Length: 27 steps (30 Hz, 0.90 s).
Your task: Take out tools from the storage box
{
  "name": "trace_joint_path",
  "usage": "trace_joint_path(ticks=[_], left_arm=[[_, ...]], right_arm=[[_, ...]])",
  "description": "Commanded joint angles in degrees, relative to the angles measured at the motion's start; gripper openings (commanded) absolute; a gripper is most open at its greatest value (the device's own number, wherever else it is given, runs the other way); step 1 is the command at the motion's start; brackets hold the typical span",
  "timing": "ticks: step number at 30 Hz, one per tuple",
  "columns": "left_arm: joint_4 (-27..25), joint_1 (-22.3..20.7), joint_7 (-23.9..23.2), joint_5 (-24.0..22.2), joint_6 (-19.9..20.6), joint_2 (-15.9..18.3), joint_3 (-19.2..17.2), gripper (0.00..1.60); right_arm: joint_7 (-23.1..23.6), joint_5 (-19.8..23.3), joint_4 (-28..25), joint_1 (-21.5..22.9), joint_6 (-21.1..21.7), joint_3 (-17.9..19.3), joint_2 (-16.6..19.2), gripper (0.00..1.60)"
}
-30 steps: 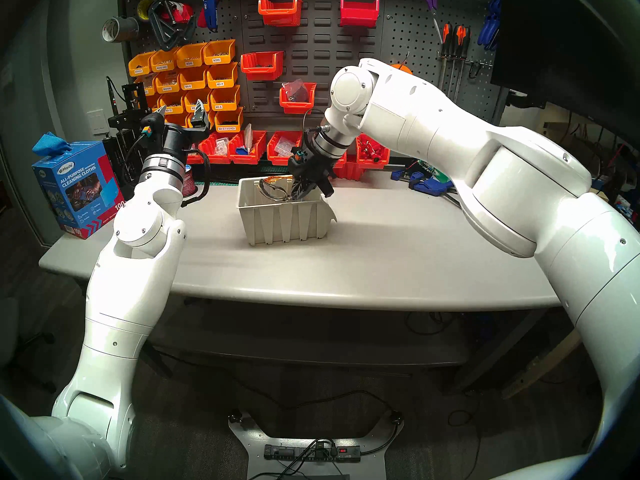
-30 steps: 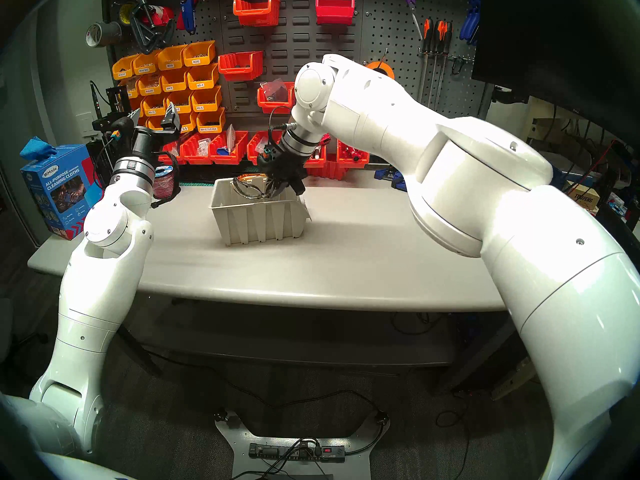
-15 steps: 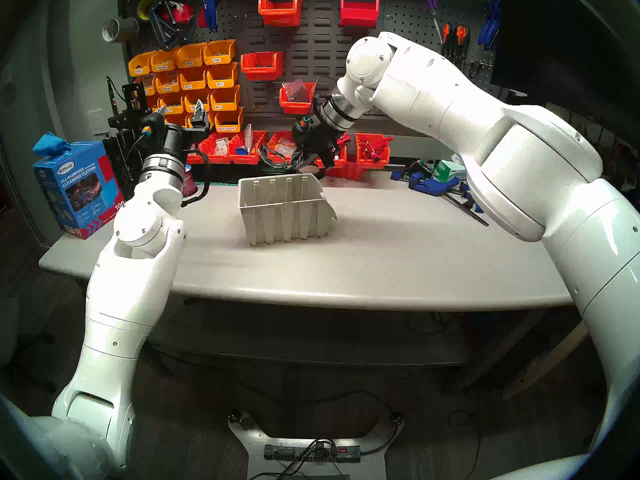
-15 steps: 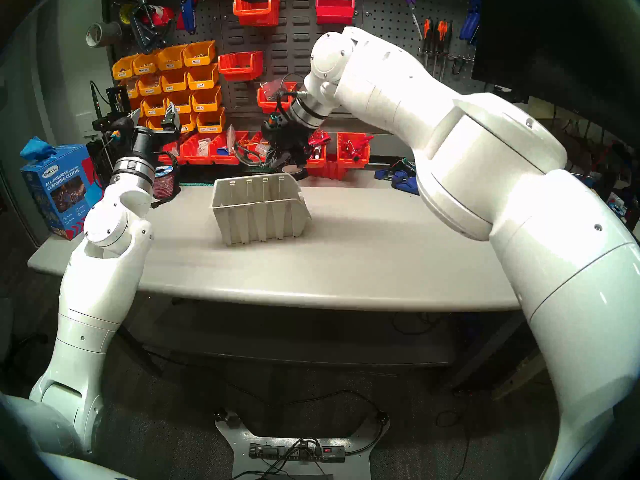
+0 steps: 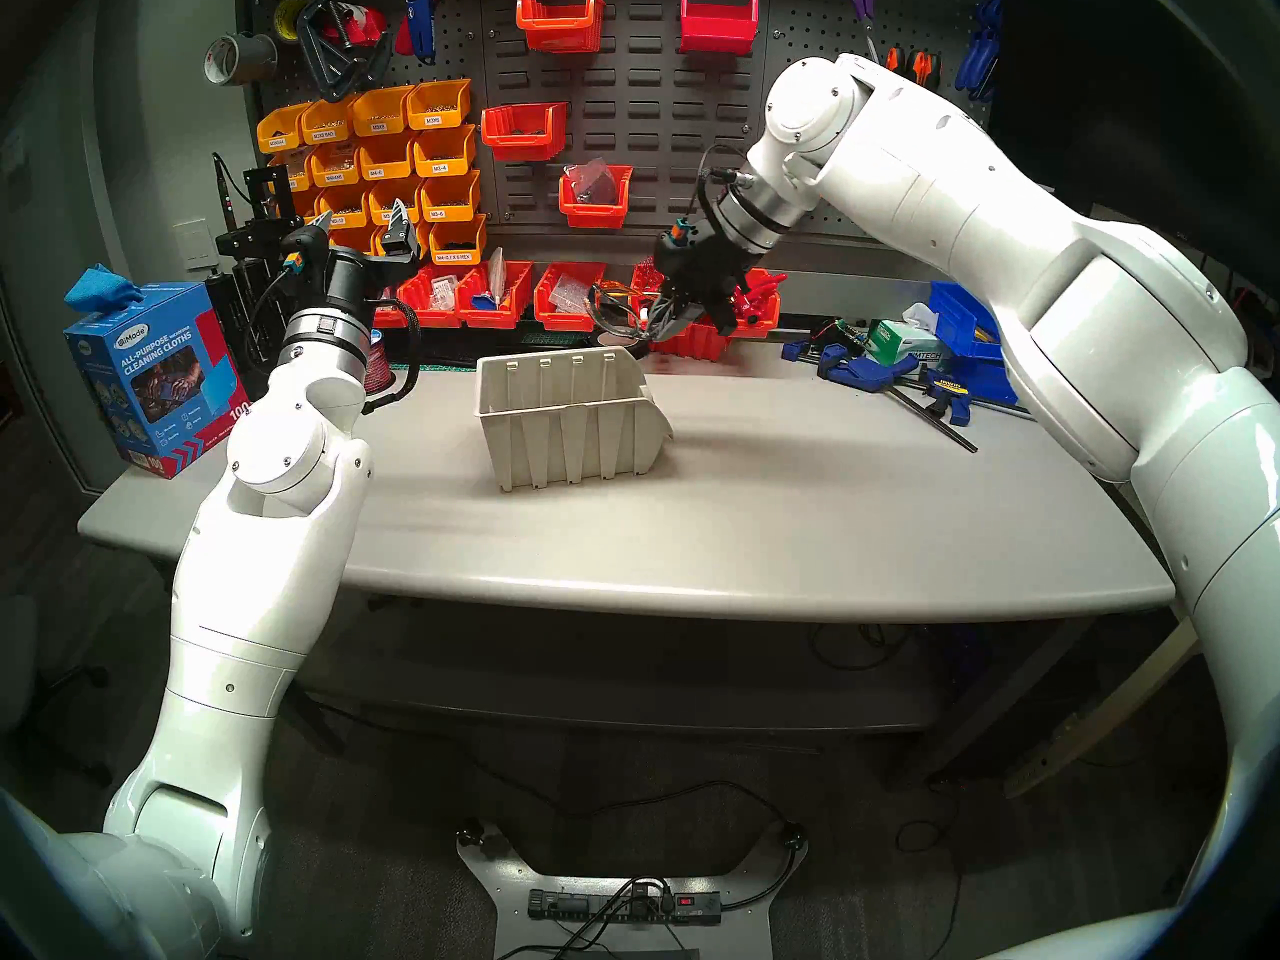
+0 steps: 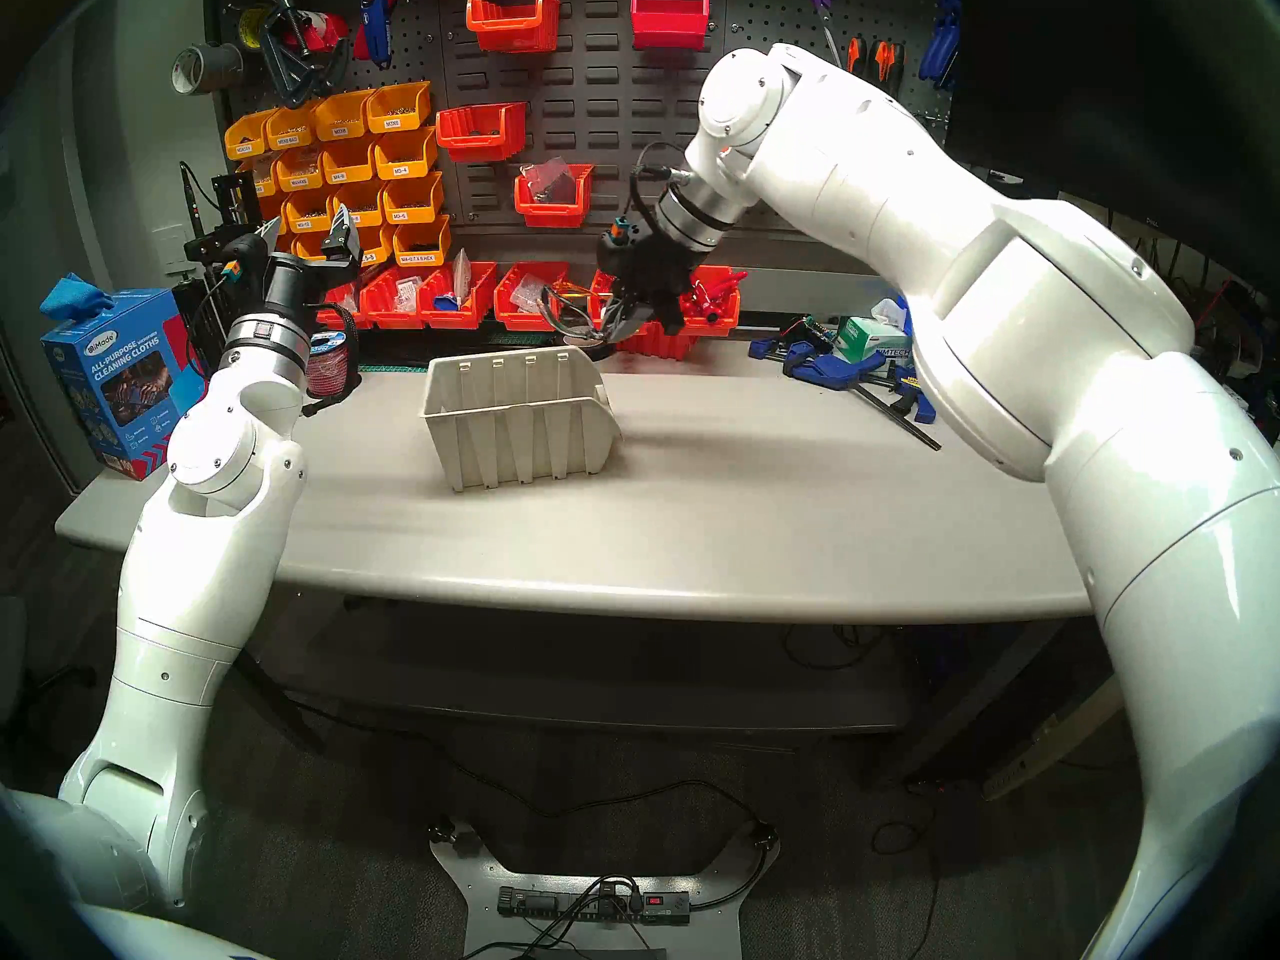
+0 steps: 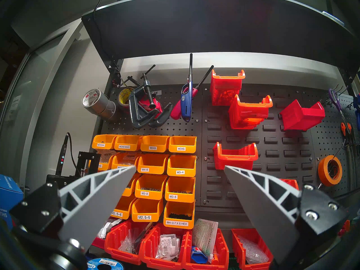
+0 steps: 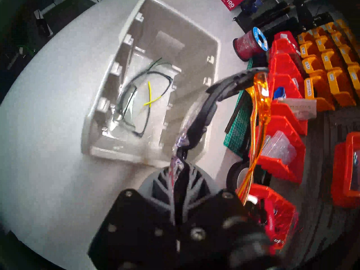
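1. Right gripper clamped on the clear-lens safety glasses with orange-and-black arms; grip is at the lens/frame edge, per the right wrist view.
2. Those glasses hang in the air, above and behind the far right corner of the beige ribbed open-top plastic storage bin, in front of the row of red parts bins. Clear of the bin, touching nothing but the fingers.
3. Second pair, clear lenses with grey arms and yellow accents, lies on the bin floor, folded arms crossed.
4. Bin sits upright mid-table on the grey tabletop.
5. Left gripper spread wide, empty, raised at the table's left end, pointing at the yellow parts bins on the pegboard.
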Motion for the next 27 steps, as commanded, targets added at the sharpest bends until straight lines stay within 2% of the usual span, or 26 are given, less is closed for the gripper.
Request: trace_joint_path(ticks=[1,2,3,4,12,14,20,25,26,27], left_arm=[[-0.49,-0.77,0.02,0.06,-0.19,0.12,-0.25,1.6],[-0.49,-0.77,0.02,0.06,-0.18,0.12,-0.25,1.6],[-0.49,-0.76,0.02,0.06,-0.18,0.12,-0.25,1.6],[-0.49,-0.76,0.01,0.06,-0.18,0.12,-0.25,1.6],[-0.48,-0.74,0.0,0.05,-0.18,0.12,-0.25,1.6],[-0.48,-0.74,0.0,0.05,-0.18,0.12,-0.25,1.6],[-0.48,-0.73,-0.01,0.05,-0.18,0.12,-0.25,1.6],[-0.49,-0.74,-0.02,0.05,-0.18,0.12,-0.26,1.6],[-0.49,-0.75,-0.02,0.05,-0.18,0.12,-0.26,1.6],[-0.49,-0.75,-0.02,0.05,-0.18,0.12,-0.26,1.6]], right_arm=[[2.5,-0.36,-0.03,-0.8,3.98,-0.04,6.72,0.0],[2.84,-0.2,-0.78,-1.11,4.51,-0.07,7.96,0.0],[3.22,-0.66,1.53,-1.05,4.86,-0.01,6.81,0.0],[3.56,-0.44,0.24,-1.77,6.1,-0.12,9.47,0.0],[3.84,-0.57,0.66,-4.46,9.3,-0.33,13.24,0.0],[3.84,0.02,-0.62,-6.86,10.99,-0.4,15.16,0.0],[3.84,1.09,-3.02,-10.51,12.7,-0.78,16.26,0.0],[3.84,2.31,-7.11,-13.04,14.51,-1.24,18.11,0.0],[3.84,2.46,-7.84,-13.31,14.77,-1.26,18.49,0.02],[3.84,2.65,-9.01,-13.6,15.2,-1.28,19.04,0.14]])
